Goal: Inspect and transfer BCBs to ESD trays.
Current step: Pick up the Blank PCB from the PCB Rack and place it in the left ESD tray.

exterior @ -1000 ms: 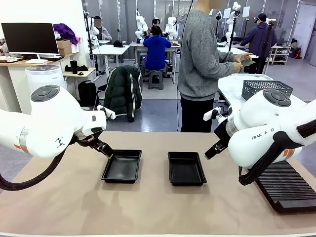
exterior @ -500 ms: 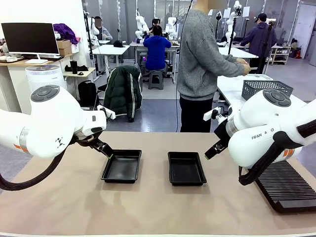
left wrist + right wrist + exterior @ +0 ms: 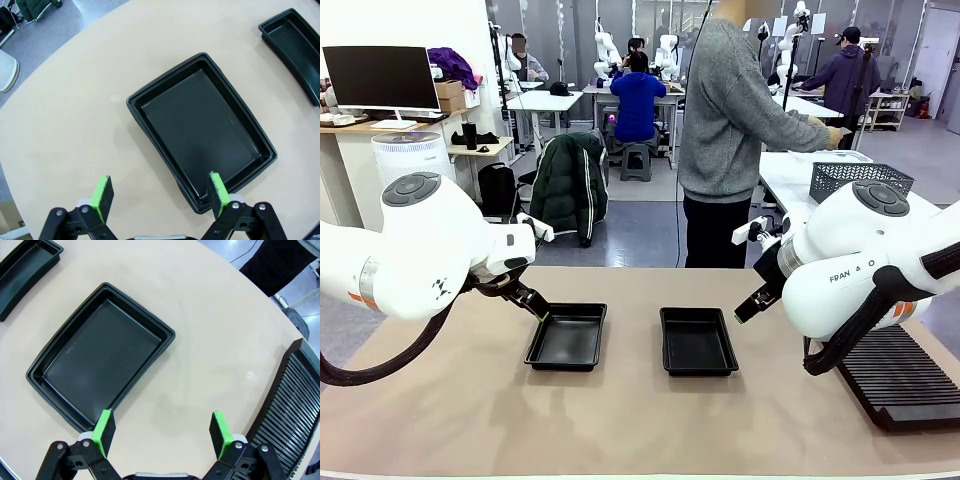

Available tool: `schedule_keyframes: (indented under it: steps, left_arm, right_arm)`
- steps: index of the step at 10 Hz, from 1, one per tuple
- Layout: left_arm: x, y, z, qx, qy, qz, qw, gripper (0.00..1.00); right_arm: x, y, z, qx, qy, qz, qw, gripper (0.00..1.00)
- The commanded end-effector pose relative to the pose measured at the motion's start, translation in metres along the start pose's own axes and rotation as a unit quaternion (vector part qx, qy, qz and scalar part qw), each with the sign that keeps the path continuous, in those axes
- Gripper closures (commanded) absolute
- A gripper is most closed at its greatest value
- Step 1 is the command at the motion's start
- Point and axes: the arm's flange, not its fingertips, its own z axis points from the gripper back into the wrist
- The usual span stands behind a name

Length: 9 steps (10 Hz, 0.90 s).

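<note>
Both ESD trays (image 3: 567, 338) are seen bare, one just ahead of the left hand (image 3: 159, 187), one ahead of the right hand (image 3: 162, 427), both hands spread apart on nothing, so every transfer is judged outstanding.

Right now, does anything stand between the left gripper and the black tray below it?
Nothing visible does. The left gripper is open over one edge of the left tray. The tray's floor is bare, and around it are the table and the other black tray.

Black ribbed rack (image 3: 905, 385) lies on tan table (image 3: 620, 425).
</note>
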Motion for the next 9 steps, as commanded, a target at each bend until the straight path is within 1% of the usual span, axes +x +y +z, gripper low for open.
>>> schedule_keyframes:
  steps: [1,9]
  left_arm:
    - [-0.0001,0.0002,0.0000,0.000,0.000,0.000,1.000,0.00]
    - [-0.0001,0.0002,0.0000,0.000,0.000,0.000,1.000,0.00]
  right_arm:
    - [0.0000,0.0000,0.0000,0.000,0.000,0.000,1.000,0.00]
    - [0.0000,0.0000,0.0000,0.000,0.000,0.000,1.000,0.00]
